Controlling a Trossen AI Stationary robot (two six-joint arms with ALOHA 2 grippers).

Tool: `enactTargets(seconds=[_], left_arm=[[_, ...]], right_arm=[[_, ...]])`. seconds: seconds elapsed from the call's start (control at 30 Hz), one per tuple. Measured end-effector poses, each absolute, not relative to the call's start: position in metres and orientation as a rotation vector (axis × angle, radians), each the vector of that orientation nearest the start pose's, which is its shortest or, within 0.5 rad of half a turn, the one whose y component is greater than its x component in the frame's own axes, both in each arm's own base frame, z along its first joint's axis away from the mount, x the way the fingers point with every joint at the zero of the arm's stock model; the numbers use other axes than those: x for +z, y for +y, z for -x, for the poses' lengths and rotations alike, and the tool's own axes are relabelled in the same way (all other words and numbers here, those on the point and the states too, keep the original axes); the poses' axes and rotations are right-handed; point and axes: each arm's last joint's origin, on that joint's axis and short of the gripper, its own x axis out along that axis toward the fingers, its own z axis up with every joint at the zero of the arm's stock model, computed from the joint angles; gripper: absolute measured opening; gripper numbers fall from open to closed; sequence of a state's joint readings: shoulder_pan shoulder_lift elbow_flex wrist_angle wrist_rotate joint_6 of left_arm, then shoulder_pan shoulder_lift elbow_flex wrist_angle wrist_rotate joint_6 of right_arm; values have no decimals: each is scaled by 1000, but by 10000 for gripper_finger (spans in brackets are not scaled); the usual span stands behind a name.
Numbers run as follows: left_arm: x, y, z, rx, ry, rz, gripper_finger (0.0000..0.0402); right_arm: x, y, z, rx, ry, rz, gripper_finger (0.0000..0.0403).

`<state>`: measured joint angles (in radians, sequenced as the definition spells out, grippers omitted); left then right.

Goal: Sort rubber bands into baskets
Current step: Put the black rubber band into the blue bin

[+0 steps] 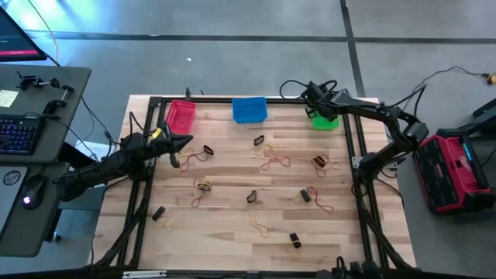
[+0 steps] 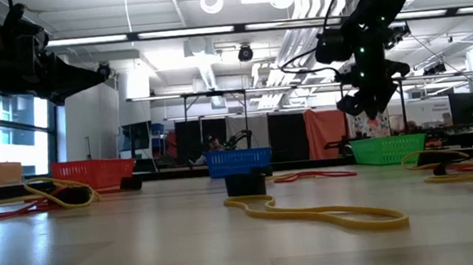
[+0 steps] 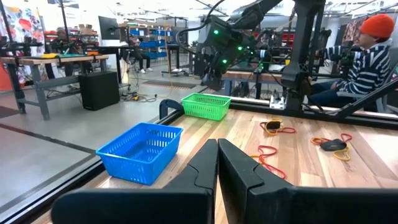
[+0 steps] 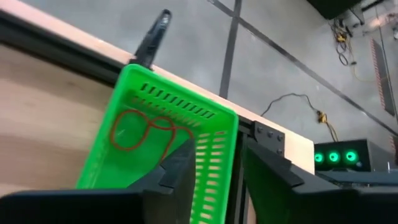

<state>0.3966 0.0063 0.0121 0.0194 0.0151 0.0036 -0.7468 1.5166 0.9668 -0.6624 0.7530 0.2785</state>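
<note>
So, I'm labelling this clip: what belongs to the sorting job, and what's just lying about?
Job: red-pink basket, blue basket, green basket, rubber bands on the table, right gripper above the green basket, left gripper.
Lying about: keyboard, mouse, red case.

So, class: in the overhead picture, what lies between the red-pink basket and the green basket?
The blue basket sits between the red-pink basket and the green basket, along the table's far edge in the high view.

Light wooden table [image 1: 232,232] inside a black frame, blue basket [image 1: 249,109] at the far edge, red-pink basket [image 1: 180,116] to its left, green basket [image 1: 325,121] to its right, yellow-tan, red-orange and black rubber bands [image 1: 275,161] scattered on the boards nearer than the blue basket.
</note>
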Motion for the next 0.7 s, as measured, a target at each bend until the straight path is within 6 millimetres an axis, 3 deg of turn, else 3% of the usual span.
enactTargets(seconds=[0.27,0.53,0.7], left_arm=[[169,37,-90,382,-24,-9,3],[169,37,-90,382,-24,-9,3],[169,37,-90,382,-24,-9,3]], right_arm=[[221,-181,-207,-1365,1072,-103,8],[258,-156,-223,-1118,799,-125,2],[268,-142,-245,-884,663,-103,1]])
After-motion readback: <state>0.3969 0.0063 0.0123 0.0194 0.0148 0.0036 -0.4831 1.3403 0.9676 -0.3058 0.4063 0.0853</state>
